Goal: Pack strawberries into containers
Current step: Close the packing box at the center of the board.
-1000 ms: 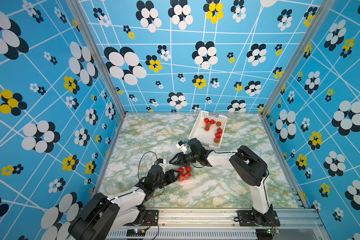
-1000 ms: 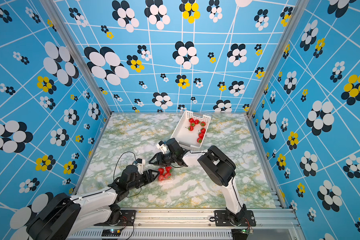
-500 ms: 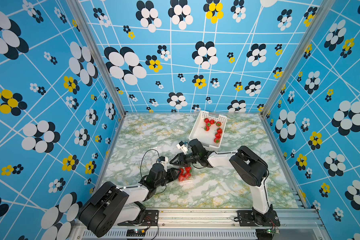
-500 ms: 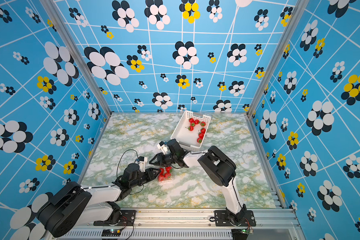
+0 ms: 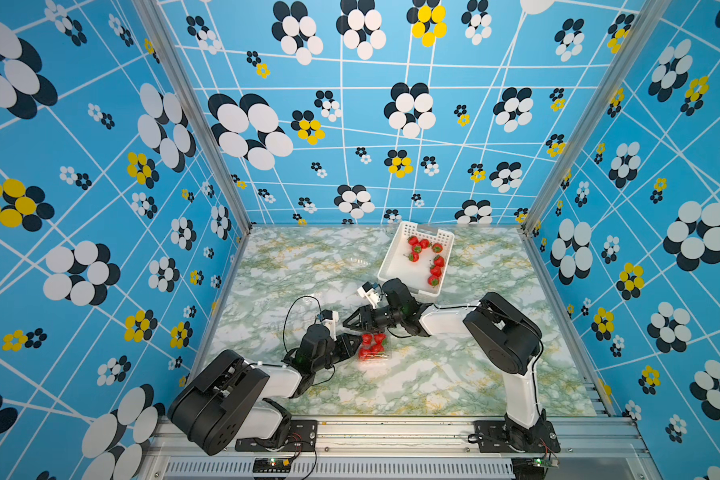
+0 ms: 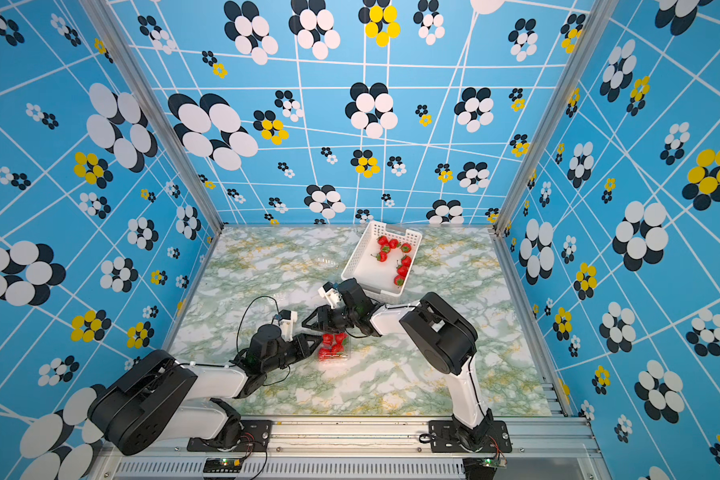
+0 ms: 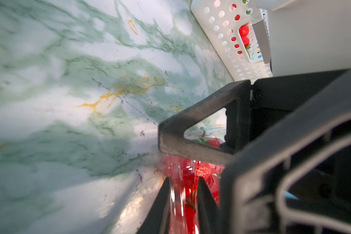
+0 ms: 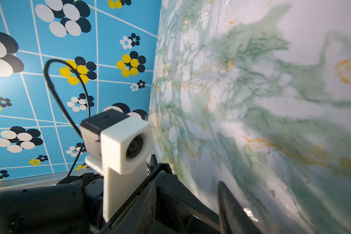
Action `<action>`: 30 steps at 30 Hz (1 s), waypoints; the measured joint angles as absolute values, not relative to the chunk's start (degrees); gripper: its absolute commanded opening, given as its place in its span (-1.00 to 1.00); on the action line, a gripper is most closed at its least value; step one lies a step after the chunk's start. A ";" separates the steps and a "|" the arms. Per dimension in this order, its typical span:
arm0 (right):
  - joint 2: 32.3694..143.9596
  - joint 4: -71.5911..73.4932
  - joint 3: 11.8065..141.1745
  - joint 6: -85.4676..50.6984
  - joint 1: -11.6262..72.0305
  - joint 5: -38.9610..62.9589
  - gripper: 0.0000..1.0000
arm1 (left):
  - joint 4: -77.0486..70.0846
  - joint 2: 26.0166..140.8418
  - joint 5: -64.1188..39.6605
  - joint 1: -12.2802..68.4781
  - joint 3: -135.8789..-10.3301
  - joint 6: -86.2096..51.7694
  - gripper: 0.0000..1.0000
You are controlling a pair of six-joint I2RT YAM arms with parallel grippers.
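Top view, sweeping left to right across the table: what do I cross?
Left tool → small clear plastic punnet of red strawberries → large white perforated plastic basket → right arm's black elbow joint.

The walls (image 5: 391, 166) are showing bright blue crossed by white lines, with black, white and yellow flowers. The table (image 5: 433, 374) is wearing white marble veined green and ochre. The basket (image 5: 400, 270) is gleaming white, dotted with holes; the strawberries (image 5: 435, 271) are glowing red under green caps.
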State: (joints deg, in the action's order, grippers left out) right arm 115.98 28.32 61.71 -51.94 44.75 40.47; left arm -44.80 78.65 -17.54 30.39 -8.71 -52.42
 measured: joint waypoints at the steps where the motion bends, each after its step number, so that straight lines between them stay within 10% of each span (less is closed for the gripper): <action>1: 115.26 28.60 60.99 -51.94 44.40 40.25 0.02 | -44.64 78.54 -17.52 30.39 -8.71 -52.42 -0.52; 30: 97.95 23.77 43.97 -50.39 42.59 32.18 -0.53 | -43.16 77.56 -17.08 30.50 -8.75 -52.40 -0.53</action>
